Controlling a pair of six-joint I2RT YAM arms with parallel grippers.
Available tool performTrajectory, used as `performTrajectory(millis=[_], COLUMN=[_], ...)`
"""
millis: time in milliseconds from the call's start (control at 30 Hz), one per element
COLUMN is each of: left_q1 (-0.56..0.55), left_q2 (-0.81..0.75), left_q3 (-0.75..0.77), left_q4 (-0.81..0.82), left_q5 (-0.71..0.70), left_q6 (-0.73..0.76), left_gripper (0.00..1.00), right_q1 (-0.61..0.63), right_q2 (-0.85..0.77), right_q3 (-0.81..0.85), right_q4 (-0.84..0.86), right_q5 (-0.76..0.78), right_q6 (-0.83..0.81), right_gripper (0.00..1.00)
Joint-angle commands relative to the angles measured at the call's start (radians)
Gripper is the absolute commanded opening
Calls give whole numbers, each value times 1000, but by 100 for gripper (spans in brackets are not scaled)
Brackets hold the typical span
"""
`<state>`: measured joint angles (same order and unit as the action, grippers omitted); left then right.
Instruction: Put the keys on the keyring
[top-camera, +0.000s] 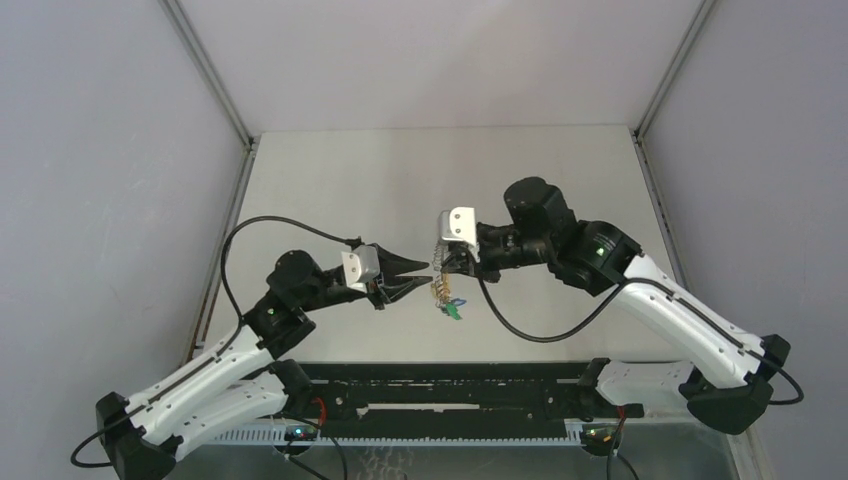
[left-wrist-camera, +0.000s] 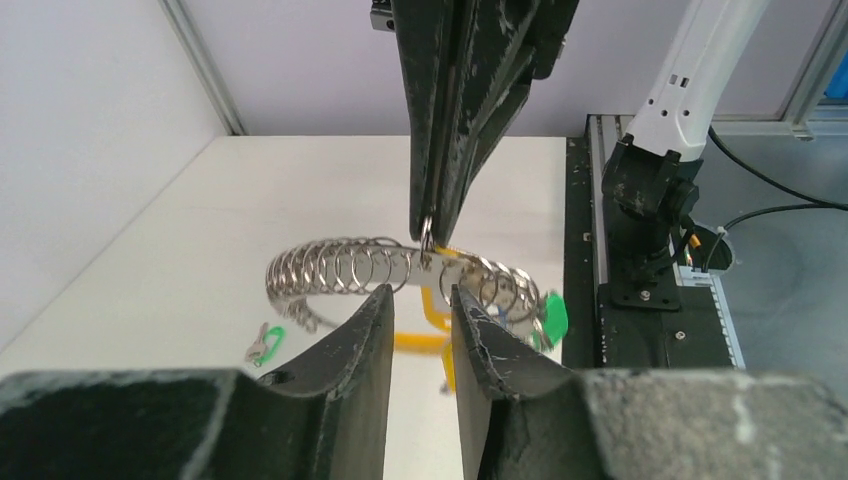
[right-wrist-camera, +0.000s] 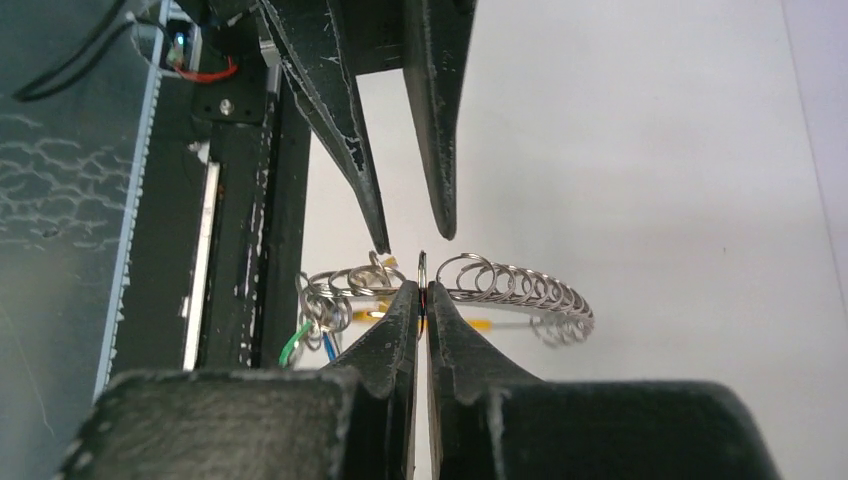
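The keyring (left-wrist-camera: 340, 268) is a loop of silver linked rings with a yellow band (left-wrist-camera: 420, 340), and it hangs in the air over the table. My right gripper (right-wrist-camera: 421, 288) is shut on one thin ring of it and comes in from above in the left wrist view (left-wrist-camera: 428, 232). Green (left-wrist-camera: 553, 315) and blue (right-wrist-camera: 325, 345) keys dangle from the keyring's end (top-camera: 452, 310). My left gripper (left-wrist-camera: 421, 291) is open right in front of the keyring, with nothing in the gap. Its tips almost touch the rings. Another green-headed key (left-wrist-camera: 265, 343) lies on the table.
The white table (top-camera: 400, 180) has grey walls on three sides. The black rail (top-camera: 450, 385) carrying the arm bases runs along the near edge. The right arm's base (left-wrist-camera: 645, 220) stands close to the right of the keyring in the left wrist view.
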<state>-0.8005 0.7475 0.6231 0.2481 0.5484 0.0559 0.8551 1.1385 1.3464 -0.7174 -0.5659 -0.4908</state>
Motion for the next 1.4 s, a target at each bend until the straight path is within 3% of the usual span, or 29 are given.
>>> performTrajectory(millis=[0,533,1367], left_q1=[-2,-3,-17], left_q2=[1,69,93], left_q3=[63,76,82], left_q4=[-64,-75,-55], left_q5=[-10,20,20], left_q6=[44,58,73], left_gripper=[32,30,24], right_q1=[75,175,228], right_q2=[65,179,240], right_q3=[120,270,326], right_q4=[-160,-285,-322], right_q5=[190,343,355], right_q6=[-97,-150,-174], right_gripper=[0,0,0])
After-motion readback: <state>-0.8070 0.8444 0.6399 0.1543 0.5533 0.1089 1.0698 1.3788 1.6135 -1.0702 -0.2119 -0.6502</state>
